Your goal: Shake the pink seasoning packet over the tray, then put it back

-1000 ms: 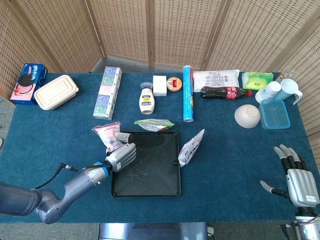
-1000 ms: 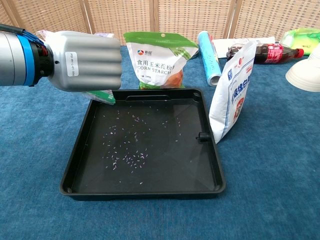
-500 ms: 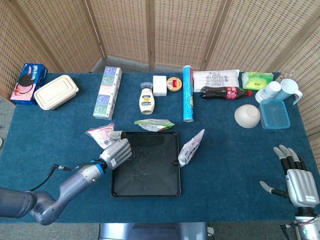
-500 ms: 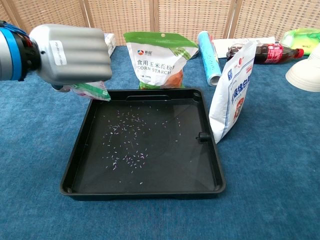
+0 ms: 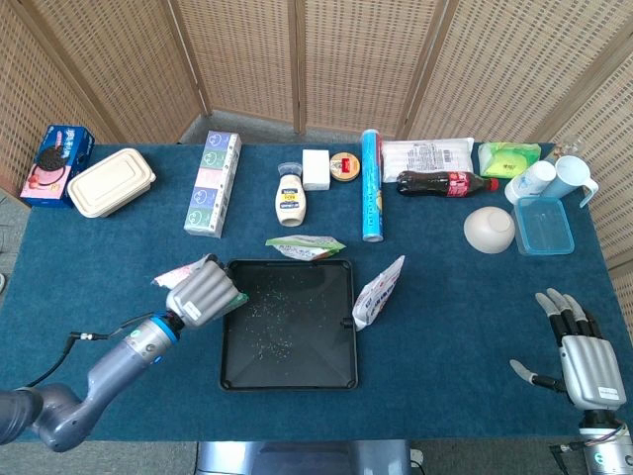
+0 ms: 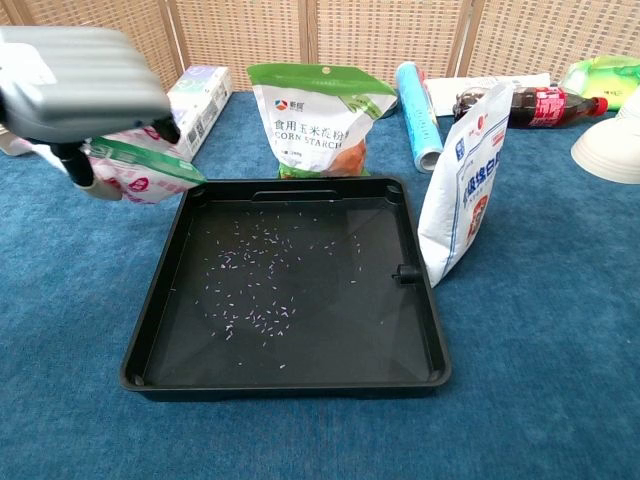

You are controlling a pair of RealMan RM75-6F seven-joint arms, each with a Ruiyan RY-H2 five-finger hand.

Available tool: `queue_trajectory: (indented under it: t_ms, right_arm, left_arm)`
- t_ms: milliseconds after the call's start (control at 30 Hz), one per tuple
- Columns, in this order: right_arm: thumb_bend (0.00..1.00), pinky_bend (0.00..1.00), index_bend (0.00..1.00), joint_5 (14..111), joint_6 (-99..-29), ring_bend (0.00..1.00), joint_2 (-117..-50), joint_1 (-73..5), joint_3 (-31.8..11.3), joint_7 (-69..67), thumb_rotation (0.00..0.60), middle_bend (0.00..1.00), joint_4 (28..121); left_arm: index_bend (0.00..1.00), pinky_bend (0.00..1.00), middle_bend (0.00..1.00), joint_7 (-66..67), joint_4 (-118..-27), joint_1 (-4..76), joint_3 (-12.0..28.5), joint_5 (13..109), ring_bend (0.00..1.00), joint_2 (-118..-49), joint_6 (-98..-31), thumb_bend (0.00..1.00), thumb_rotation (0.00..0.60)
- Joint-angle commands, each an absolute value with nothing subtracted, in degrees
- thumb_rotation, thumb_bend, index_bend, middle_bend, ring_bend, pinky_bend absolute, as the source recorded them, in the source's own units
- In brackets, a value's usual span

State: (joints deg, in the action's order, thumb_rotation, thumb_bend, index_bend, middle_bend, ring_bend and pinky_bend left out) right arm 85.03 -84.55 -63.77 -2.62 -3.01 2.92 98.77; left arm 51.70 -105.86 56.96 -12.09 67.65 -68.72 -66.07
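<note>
My left hand [image 5: 203, 293] [image 6: 75, 75] holds the pink seasoning packet [image 6: 135, 172] [image 5: 176, 273] just left of the black tray's [image 5: 341, 368] [image 6: 430, 330] far left corner. The packet hangs under the hand, mostly hidden by it in the head view. Small pink grains lie scattered over the tray floor. My right hand [image 5: 582, 354] rests far off at the table's near right edge, fingers spread, holding nothing.
A green corn starch bag [image 6: 316, 118] stands behind the tray and a white bag [image 6: 466, 180] leans at its right side. Boxes [image 5: 214, 183], a mayonnaise bottle [image 5: 290, 198], a blue tube [image 5: 371, 198], a cola bottle [image 5: 445, 183] and a bowl [image 5: 489, 229] line the back.
My left hand has carried the pink packet leftward, from above the tray's left part to outside its left rim. The right hand has barely moved.
</note>
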Motion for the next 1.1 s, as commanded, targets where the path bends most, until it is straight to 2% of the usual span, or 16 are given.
queue_trajectory:
  t_ms: [33,400,633,867,1100]
  right_arm:
    - [0.0,0.09,0.0,85.1,-84.5,0.05,-64.0,-2.7,-2.9,3.4,0.462,0.0,98.8]
    - [0.0,0.09,0.0,85.0,-84.3,0.05,-64.5,-2.7,-2.7,4.6,0.464,0.0,98.8]
    - [0.0,0.09,0.0,84.8,-83.9,0.05,-64.9,-2.9,-2.6,5.3,0.463,0.0,98.8]
    - [0.0,0.09,0.0,84.1,-83.4,0.05,-65.1,-3.0,-2.8,5.8,0.462,0.0,98.7]
    - [0.0,0.09,0.0,84.0,-83.2,0.05,-65.4,-3.1,-2.7,6.5,0.462,0.0,98.7]
  left_arm:
    - [1.0,0.55,0.68,34.7,-100.4,49.9,-11.7,76.1,0.61,-68.2,-69.5,0.62,0.6]
    - [1.0,0.54,0.68,2.4,-86.5,39.0,-12.0,86.2,0.61,-72.1,-77.5,0.61,0.6]
    - [1.0,0.54,0.68,-11.4,-76.2,34.0,-11.0,88.3,0.61,-77.2,-80.3,0.58,0.6]
    - [1.0,0.54,0.68,-19.6,-68.1,31.3,-9.2,89.4,0.61,-82.8,-81.1,0.56,0.6]
    - [1.0,0.54,0.68,-22.1,-64.9,31.5,-6.6,90.6,0.61,-86.7,-80.6,0.54,0.6]
